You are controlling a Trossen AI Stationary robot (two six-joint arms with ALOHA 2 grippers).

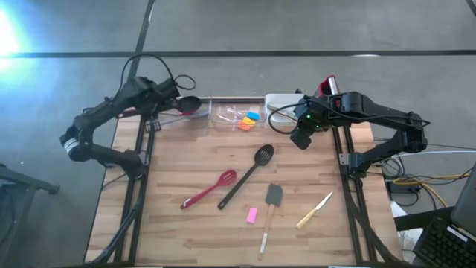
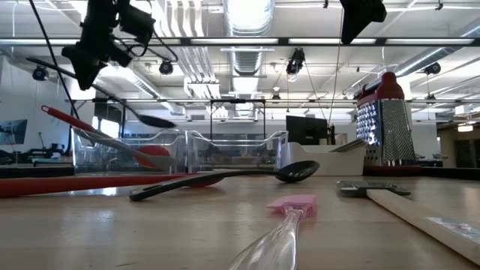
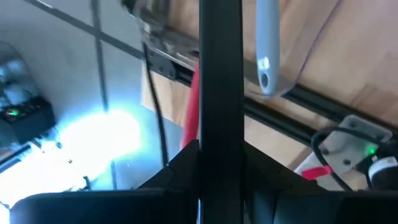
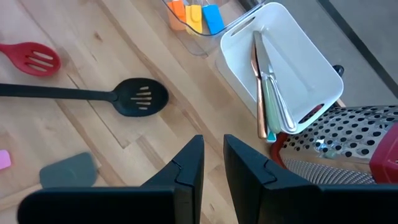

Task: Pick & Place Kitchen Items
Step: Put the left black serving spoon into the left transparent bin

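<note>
Kitchen items lie in front of the clear tub (image 1: 223, 123) on the worktop (image 1: 178, 231), five in all: one black slotted spoon (image 1: 253, 171), one red slotted spoon (image 1: 212, 188), one grey spatula (image 1: 274, 195), one pink scraper (image 1: 251, 215) and one pale-handled knife (image 1: 316, 211). Inside the clear tub sit three small scrapers (image 1: 246, 118), orange, yellow and blue, and one red utensil (image 1: 190, 105) leans in a second clear tub to its left. Just right of the clear tub, a white tub (image 4: 311, 59) holds at least two knives (image 4: 264, 87); their exact number is unclear.

Up above, to the left of the clear tub, the left gripper (image 1: 169, 100) is clenched on the handle of one black ladle (image 2: 154, 121). The right gripper (image 1: 301, 138) hangs to the right of the clear tub, pointing down, its fingers a narrow gap apart and grasping nothing.
</note>
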